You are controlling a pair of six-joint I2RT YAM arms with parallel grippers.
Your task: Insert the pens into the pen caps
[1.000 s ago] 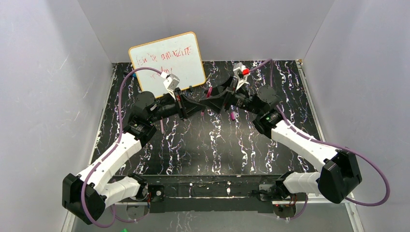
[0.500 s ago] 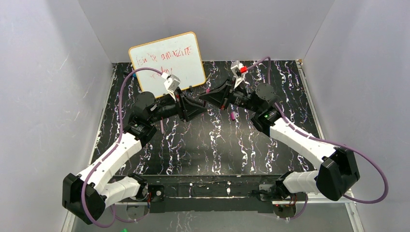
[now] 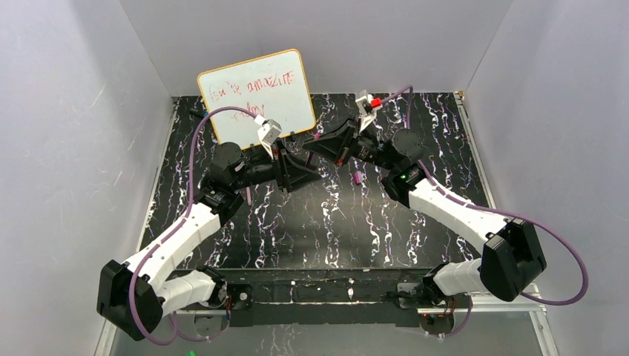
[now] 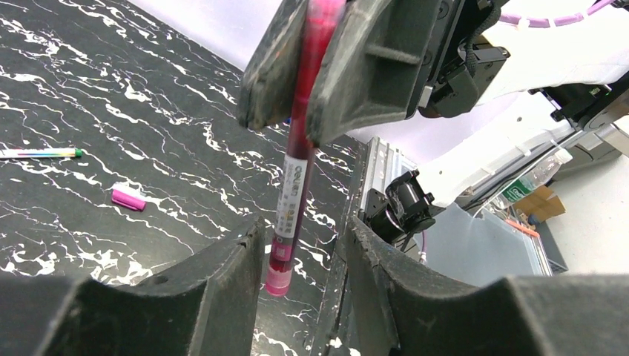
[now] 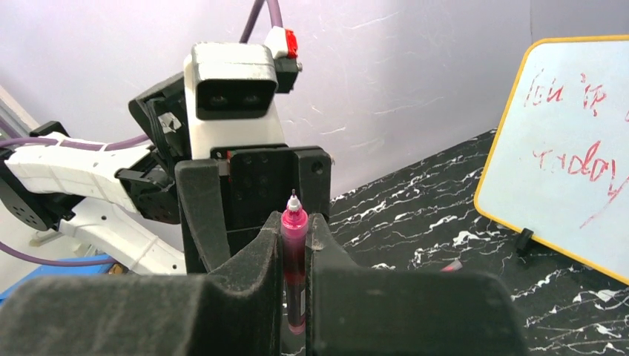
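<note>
Right gripper (image 5: 295,248) clamps the pen (image 4: 297,185), left gripper (image 4: 300,236) gapes; a swivelling pen would miss the cap (image 4: 127,198) at nine o'clock.

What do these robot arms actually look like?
The left arm and right arm have white shells between bulky black joints, each trailing a purple cable. The left gripper and right gripper are pairs of thick black fingers. White boxy wrist cameras carry red plugs.

Robotics lab, white enclosure walls (image 3: 59,148), black marbled table (image 3: 326,222), whiteboard (image 3: 256,93)
</note>
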